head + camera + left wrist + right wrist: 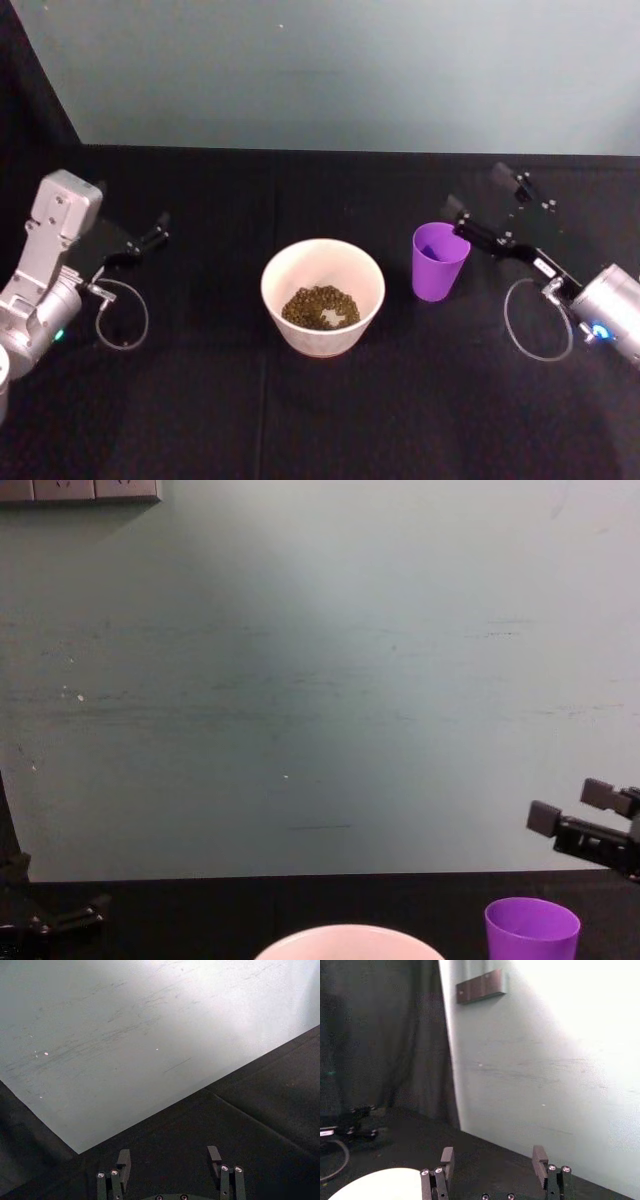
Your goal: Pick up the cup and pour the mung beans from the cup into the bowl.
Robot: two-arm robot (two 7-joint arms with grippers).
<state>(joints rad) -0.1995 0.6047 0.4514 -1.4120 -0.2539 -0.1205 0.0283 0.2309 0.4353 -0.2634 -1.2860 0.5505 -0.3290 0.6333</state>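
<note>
Hovering wide open, your right pincer (pixel 487 211) has the upright cup (pixel 438 261) just beside it, the bowl (pixel 323 297) beyond; left pincer (pixel 140 240) parked open.

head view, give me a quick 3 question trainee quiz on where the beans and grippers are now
1. True or false: the mung beans lie in the bowl.
2. Which gripper is nearer the cup? A) left gripper B) right gripper
3. Fill in: the cup stands upright on the bowl's ___ side, as the robot sees it.

Key
1. true
2. B; its fingers are open above the cup, not touching it
3. right
</note>
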